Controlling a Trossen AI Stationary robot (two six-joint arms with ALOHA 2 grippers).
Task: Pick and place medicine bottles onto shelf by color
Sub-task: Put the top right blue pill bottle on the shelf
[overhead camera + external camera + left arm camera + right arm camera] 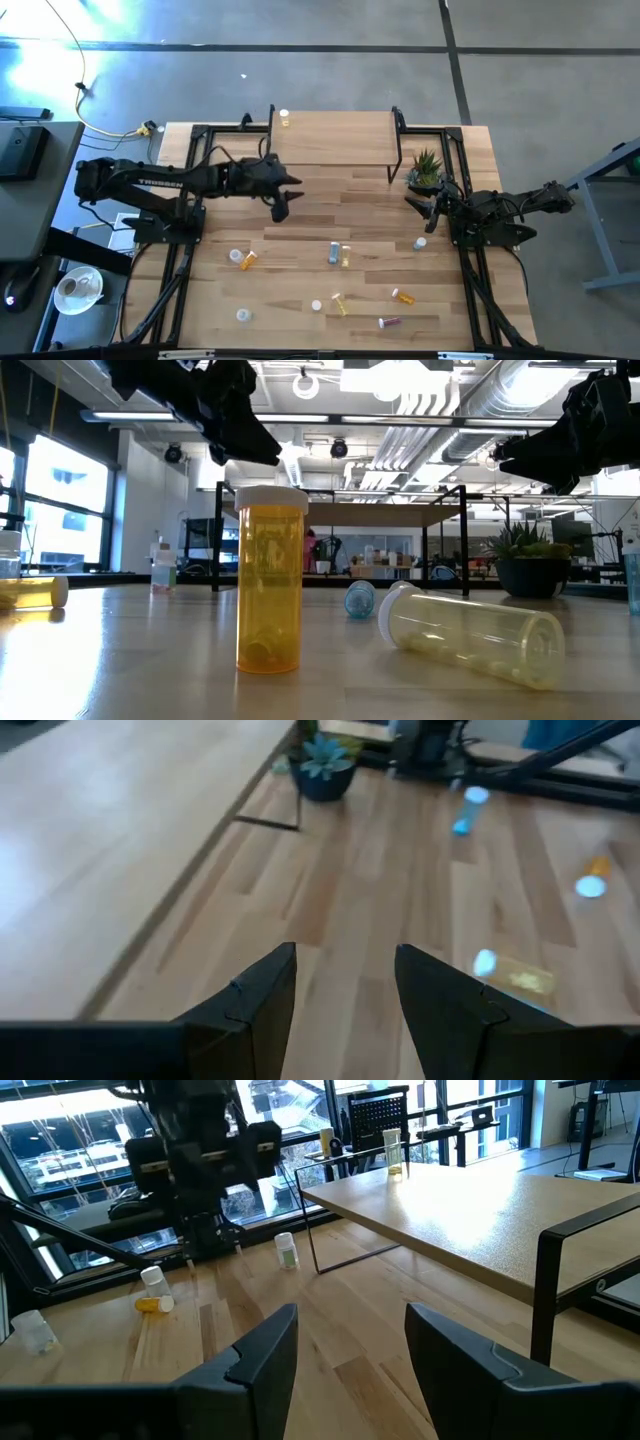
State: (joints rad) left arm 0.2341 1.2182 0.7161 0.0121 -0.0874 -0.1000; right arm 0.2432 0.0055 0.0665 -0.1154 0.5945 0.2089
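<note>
The shelf [335, 140] stands at the table's far middle, with one yellow bottle [285, 119] upright on its far left corner. Several medicine bottles are scattered on the near half of the table: an orange one [245, 259], a blue-grey one [333, 253] beside a yellow one [346, 256], a clear one [420, 243] and a pinkish-red one [388, 322]. My left gripper [281, 207] hangs open and empty above the table, just near of the shelf's left end. My right gripper [421, 205] is open and empty beside the plant.
A green potted plant [427, 170] stands by the shelf's right legs, close to my right gripper. In the low view an orange bottle [270, 580] stands upright and a pale one [470, 632] lies on its side. Bare tabletop lies between the shelf and the bottles.
</note>
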